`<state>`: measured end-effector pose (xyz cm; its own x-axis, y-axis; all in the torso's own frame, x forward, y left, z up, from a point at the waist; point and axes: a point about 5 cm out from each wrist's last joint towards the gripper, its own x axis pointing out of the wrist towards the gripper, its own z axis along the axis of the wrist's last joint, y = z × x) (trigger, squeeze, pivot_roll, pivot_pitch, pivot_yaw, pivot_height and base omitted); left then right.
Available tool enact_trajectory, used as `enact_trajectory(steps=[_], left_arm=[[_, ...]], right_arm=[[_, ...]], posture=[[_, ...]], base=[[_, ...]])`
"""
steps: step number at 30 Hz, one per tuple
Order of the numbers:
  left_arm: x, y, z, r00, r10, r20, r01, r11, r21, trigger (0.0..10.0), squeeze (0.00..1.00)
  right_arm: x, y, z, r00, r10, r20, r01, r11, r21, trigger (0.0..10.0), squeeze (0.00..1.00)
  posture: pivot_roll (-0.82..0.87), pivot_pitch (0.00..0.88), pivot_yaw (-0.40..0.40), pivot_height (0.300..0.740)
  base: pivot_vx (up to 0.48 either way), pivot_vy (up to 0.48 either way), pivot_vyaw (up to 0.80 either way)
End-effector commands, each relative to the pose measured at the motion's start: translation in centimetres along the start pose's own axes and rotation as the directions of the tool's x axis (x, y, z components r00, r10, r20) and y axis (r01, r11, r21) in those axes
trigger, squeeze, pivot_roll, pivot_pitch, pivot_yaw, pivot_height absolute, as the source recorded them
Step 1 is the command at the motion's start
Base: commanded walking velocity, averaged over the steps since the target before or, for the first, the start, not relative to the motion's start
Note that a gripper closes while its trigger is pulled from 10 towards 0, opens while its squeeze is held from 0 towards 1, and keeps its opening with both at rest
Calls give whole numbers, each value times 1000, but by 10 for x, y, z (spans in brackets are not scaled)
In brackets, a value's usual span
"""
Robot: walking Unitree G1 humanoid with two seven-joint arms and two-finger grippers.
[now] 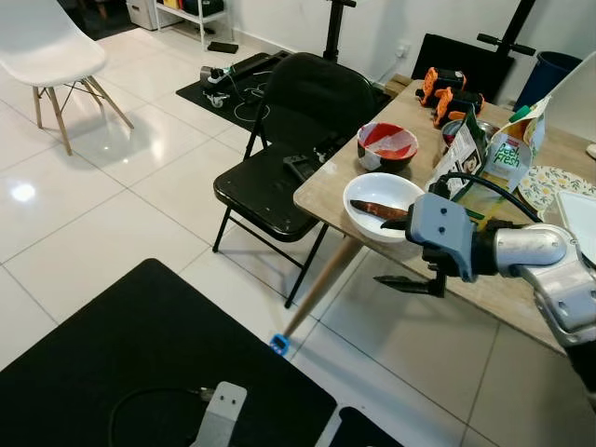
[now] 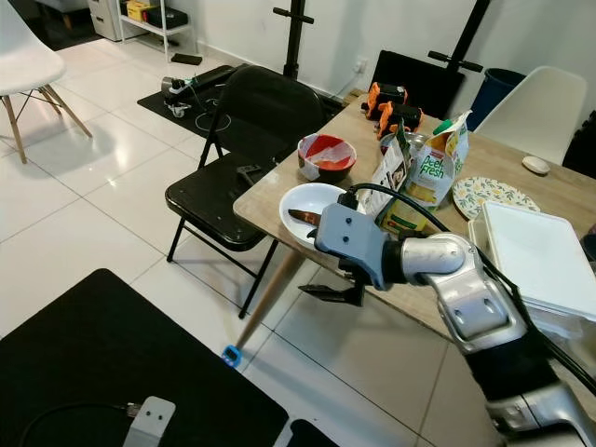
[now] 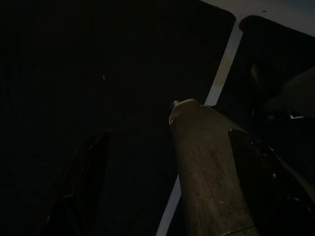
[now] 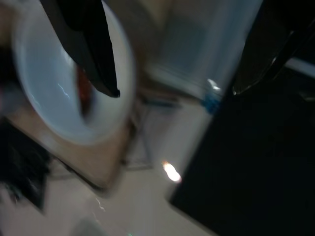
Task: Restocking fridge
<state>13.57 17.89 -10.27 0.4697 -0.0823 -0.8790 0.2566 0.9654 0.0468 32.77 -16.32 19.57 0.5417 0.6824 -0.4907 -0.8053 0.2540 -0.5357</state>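
Clutter crowds the wooden table (image 1: 521, 289): a white bowl (image 1: 384, 206) sits near its front corner, a dark bowl (image 1: 387, 146) with red-and-white contents at the white bowl's 12 o'clock, and a Peel Fresh carton (image 1: 514, 151) at its 2 o'clock. Beside the carton stands a dark pouch (image 1: 461, 154), and two orange-and-black tools (image 1: 445, 90) lie at the far end. A patterned plate (image 2: 494, 196) and a white lidded box (image 2: 538, 251) lie towards the robot's right. A black folding chair (image 1: 279, 158) is pushed up against the table's corner at the white bowl's 9 o'clock, with a small black object on its seat. A white chair (image 1: 47, 51) stands well apart at 10 o'clock across the tiled floor, and a black mat (image 1: 140, 363) covers the floor at 7 o'clock.

The right arm reaches across from 3 o'clock, forearm roughly level, wrist by the table's near edge. The right gripper (image 1: 399, 247) is spread wide and holds nothing: one finger lies over the white bowl's rim, the other hangs below the table edge, off the front. The right wrist view is blurred but shows the two fingers apart.

A reddish-brown food piece (image 1: 372, 207) lies in the white bowl, its long axis running 9 to 3 o'clock.

The left gripper (image 3: 172, 162) hangs in shadow over the mat, fingers apart.
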Motion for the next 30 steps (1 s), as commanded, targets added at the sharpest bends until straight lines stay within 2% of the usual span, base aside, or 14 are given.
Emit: enact_trajectory(steps=[1,2,6,7,9,14,17,21,30], left_arm=[[-2,-15,-19,997,-47,-68,48,999,2,10000,0],[-2,-16,-20,996,-50,-71,51,999,4,10000,0],[-3,-17,-23,996,-54,-74,55,999,5,10000,0],[-4,-18,-26,995,-55,-77,56,998,4,10000,0],[-5,-17,-29,995,-55,-81,55,998,3,10000,0],[-7,-15,-34,995,-52,-90,52,999,4,10000,0],[-10,-11,-43,993,-44,-108,45,999,6,10000,0],[-12,-8,-49,992,-39,-117,40,999,9,10000,0],[-13,-7,-50,993,-40,-114,41,999,9,10000,0]], right_arm=[[10,1,-5,999,-9,-38,8,1000,-9,10000,0],[19,1,-6,999,-7,-43,7,1000,-8,10000,0],[30,2,-9,998,1,-66,-2,1000,-15,10000,0],[38,0,-13,995,-8,-96,6,1000,-21,10000,0],[41,-4,-16,993,-27,-119,23,999,-32,10000,0],[43,-10,-16,990,-48,-130,44,998,-34,10000,0],[40,-24,-22,979,-99,-180,93,995,-44,10000,0],[38,-31,-27,968,-120,-219,110,992,-55,10000,0],[42,-29,-30,964,-75,-256,54,995,-86,10000,0]], posture=[[-70,60,-76,740],[-69,73,-79,740],[-64,87,-84,740],[-55,105,-88,740],[-48,118,-91,740],[-41,137,-89,740],[-29,162,-90,740],[-27,174,-90,740],[-24,185,-91,740]], base=[[0,0,0],[0,0,0],[0,0,0],[0,0,0],[0,0,0],[0,0,0],[0,0,0],[0,0,0],[0,0,0]])
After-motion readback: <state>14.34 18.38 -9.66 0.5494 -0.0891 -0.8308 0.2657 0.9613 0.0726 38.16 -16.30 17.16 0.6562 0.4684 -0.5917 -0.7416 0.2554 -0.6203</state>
